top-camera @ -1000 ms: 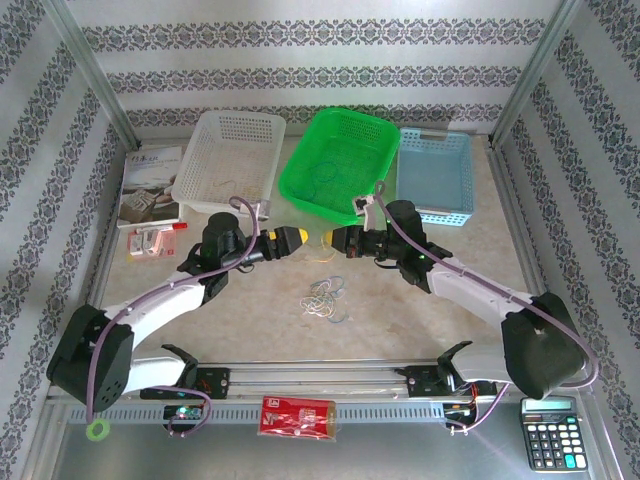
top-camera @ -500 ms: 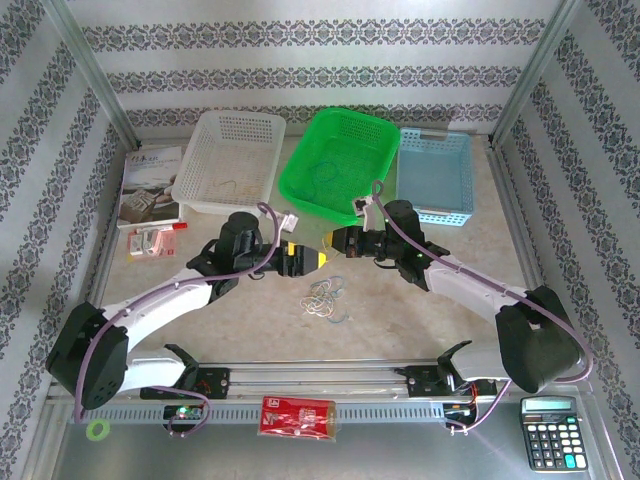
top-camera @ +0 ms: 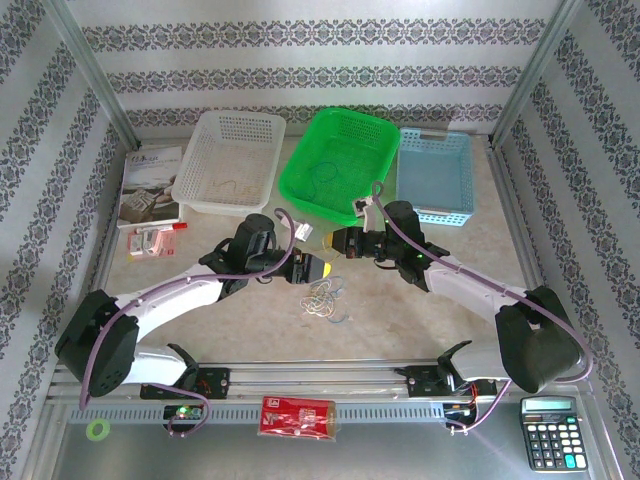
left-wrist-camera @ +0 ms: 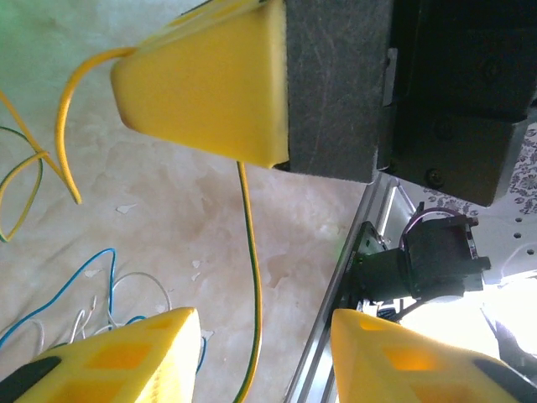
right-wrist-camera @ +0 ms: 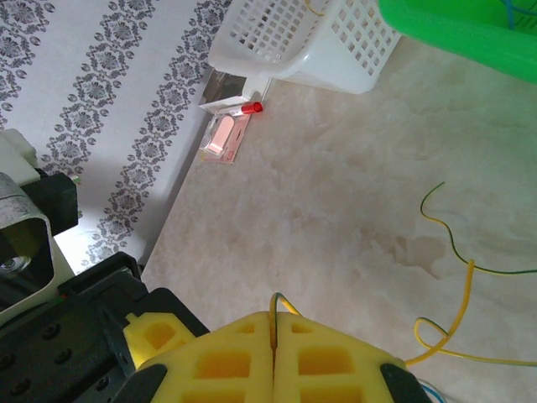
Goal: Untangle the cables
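The right end effector (right-wrist-camera: 274, 340) is pinched shut on a yellow-green cable (left-wrist-camera: 250, 243). That strand runs from it down between the wide-apart fingers of the left end effector (left-wrist-camera: 262, 344), which grips nothing. The other cables (top-camera: 322, 298) lie in a loose heap on the tabletop (top-camera: 400, 322), just in front of both end effectors and near the green basket (top-camera: 315, 205).

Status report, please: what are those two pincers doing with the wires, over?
Right pincer shut on a yellow-green cable. Left pincer open, that strand running between its fingers. Other cables heaped on the table. No obstruction seen.
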